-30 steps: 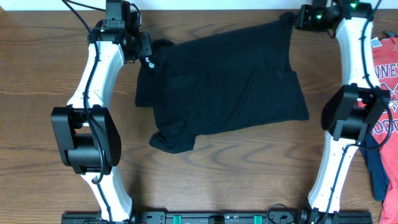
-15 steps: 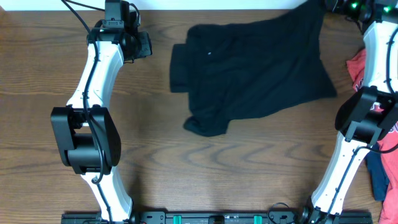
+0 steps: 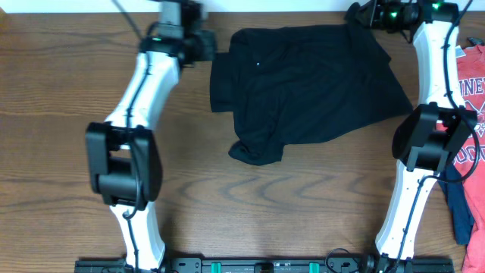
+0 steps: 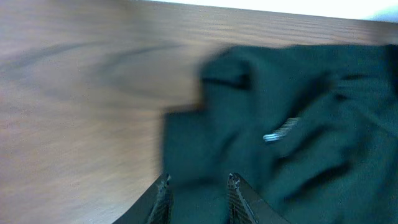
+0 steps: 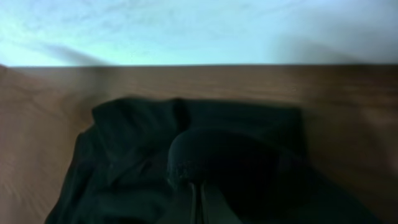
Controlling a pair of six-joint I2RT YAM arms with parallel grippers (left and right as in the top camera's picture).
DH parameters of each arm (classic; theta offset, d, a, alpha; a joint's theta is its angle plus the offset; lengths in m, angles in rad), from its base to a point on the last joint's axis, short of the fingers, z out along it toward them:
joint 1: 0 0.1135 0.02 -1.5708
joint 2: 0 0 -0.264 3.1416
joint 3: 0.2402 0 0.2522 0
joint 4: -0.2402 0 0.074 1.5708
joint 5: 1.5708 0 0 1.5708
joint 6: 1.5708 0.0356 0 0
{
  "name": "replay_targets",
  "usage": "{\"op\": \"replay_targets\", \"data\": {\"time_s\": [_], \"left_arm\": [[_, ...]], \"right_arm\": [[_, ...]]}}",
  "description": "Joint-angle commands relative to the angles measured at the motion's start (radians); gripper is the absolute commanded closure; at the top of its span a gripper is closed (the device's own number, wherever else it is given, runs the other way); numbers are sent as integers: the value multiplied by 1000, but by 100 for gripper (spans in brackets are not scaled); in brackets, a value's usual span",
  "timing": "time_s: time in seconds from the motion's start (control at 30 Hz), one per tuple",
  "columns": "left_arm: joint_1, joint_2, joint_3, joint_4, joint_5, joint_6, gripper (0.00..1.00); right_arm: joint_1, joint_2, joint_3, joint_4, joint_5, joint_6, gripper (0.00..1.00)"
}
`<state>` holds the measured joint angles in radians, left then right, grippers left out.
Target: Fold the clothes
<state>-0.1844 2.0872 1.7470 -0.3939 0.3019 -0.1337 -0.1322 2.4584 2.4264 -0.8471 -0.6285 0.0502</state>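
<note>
Brown wood table, and all the action is along its far edge. On the left, the left gripper sits just off the left edge of the black T-shirt. Its fingers are parted a bit with nothing pinched between them, though the wrist view is blurry. The shirt lies to its right, rumpled across the far middle of the table. Its long axis runs roughly left to right, with a bunched lump sagging toward the near side and the white neck label near the left end. At the shirt's far right corner, the right gripper is clamped on the fabric. Past that arm are a red T-shirt and a navy garment, both apart from the black one. My guess is the left arm is nearest the free left edge, so a short reach rightward should get it.
</note>
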Motion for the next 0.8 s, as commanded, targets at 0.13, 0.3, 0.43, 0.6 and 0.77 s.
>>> {"op": "replay_targets", "data": {"time_s": [0.13, 0.3, 0.43, 0.6, 0.77], "left_arm": [[-150, 90, 13, 119, 26, -78, 52], [-181, 181, 13, 198, 27, -195, 47], [-182, 242, 13, 246, 60, -249, 44], [-182, 286, 13, 280, 60, -291, 43], [-182, 306, 13, 325, 51, -317, 42]], "right_arm": [[64, -6, 18, -78, -6, -29, 99], [95, -6, 18, -115, -40, -47, 99], [108, -6, 18, -140, -47, -76, 99], [111, -7, 18, -146, -46, -93, 99], [109, -7, 18, -144, -46, -93, 99]]}}
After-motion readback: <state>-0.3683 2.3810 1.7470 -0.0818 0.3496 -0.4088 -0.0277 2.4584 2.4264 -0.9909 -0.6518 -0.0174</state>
